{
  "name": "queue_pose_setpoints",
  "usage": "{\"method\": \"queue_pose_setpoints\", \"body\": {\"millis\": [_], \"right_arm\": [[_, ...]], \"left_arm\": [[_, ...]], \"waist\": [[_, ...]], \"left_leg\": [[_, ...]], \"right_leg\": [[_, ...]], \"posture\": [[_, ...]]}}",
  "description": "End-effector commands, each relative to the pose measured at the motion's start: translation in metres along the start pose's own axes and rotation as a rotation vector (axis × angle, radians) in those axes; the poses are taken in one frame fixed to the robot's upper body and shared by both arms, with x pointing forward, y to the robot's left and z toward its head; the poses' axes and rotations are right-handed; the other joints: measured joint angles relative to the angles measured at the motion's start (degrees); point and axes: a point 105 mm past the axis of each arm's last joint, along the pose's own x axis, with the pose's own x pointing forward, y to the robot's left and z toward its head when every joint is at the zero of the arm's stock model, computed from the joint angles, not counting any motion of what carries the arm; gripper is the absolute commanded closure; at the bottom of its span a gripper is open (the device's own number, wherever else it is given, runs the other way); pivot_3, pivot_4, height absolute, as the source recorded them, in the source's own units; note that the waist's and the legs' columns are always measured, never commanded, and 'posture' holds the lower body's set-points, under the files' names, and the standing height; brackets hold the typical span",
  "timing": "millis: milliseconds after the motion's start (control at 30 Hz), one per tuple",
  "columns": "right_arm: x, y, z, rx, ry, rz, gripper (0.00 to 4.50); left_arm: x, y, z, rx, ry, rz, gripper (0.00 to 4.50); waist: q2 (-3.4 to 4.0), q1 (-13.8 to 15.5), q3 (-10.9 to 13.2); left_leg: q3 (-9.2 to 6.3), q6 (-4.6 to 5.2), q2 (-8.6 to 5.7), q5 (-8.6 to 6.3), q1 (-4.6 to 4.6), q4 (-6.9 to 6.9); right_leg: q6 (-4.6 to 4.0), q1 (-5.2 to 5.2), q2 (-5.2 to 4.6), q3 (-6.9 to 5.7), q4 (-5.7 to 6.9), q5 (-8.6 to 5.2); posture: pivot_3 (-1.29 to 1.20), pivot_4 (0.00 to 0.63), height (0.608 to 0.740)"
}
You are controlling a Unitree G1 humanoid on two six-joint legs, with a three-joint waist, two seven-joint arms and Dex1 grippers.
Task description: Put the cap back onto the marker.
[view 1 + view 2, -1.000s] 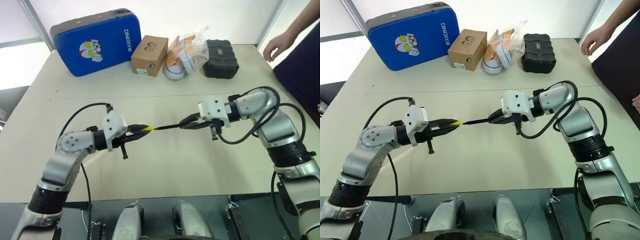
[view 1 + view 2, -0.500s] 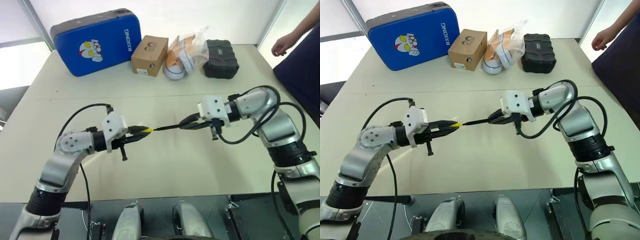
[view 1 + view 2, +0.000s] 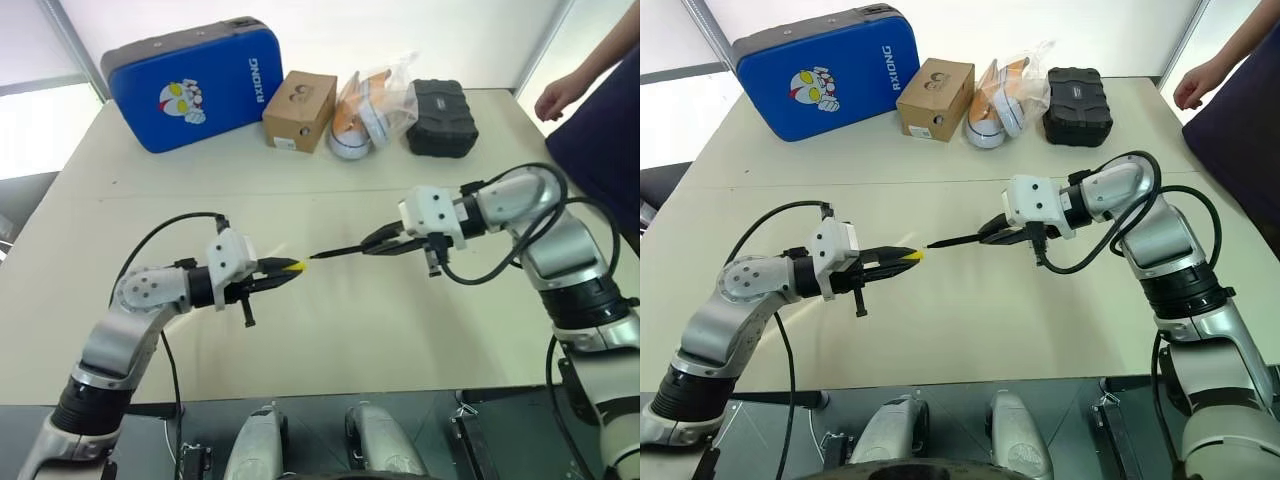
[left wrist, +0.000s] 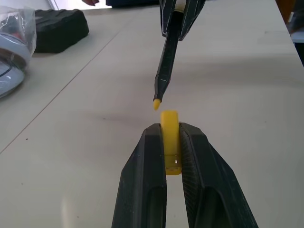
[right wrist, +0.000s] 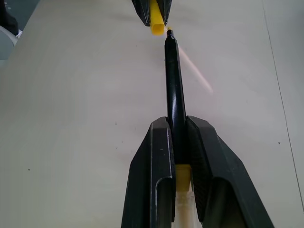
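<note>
My left gripper (image 3: pixel 284 269) is shut on the small yellow cap (image 3: pixel 296 265), which sticks out past its fingertips above the table. My right gripper (image 3: pixel 376 244) is shut on the middle of the thin black marker (image 3: pixel 345 250), held nearly level with its tip pointing at the cap. In the left wrist view the marker (image 4: pixel 166 71) ends in a yellow tip just short of the cap (image 4: pixel 169 122) and slightly off to one side. In the right wrist view the marker (image 5: pixel 174 80) runs out from the gripper (image 5: pixel 175 124) toward the cap (image 5: pixel 156 21).
Along the table's far edge stand a blue padded case (image 3: pixel 195 85), a cardboard box (image 3: pixel 299 108), a plastic bag of items (image 3: pixel 368 105) and a black case (image 3: pixel 441 118). A person's hand (image 3: pixel 560 98) hovers at the far right corner.
The cap now sits a little lower than the marker's tip, with a small gap between them. Both arms stay almost still. The person's hand has shifted.
</note>
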Motion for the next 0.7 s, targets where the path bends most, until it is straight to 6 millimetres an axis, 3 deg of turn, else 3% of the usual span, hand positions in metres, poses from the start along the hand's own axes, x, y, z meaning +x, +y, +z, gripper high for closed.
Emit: {"method": "queue_pose_setpoints", "body": {"millis": [33,700], "right_arm": [[-0.0086,-0.0060,0.0110,-0.053,-0.014,-0.030,4.47],[-0.0039,0.0007,0.0115,-0.029,-0.025,-0.002,4.47]], "left_arm": [[-0.0015,-0.0029,0.0090,0.048,-0.018,-0.008,4.50],[-0.0011,-0.0021,0.0033,0.056,-0.022,-0.002,4.50]], "waist": [[0.00,0.0,0.0],[0.00,0.0,0.0]], "left_leg": [[0.00,0.00,0.00,0.00,0.00,0.00],[0.00,0.00,0.01,0.00,0.00,0.01]], "right_leg": [[0.00,0.00,0.00,0.00,0.00,0.00],[0.00,0.00,0.00,0.00,0.00,0.00]], "posture": [[0.00,0.150,0.740],[0.00,0.150,0.740]]}}
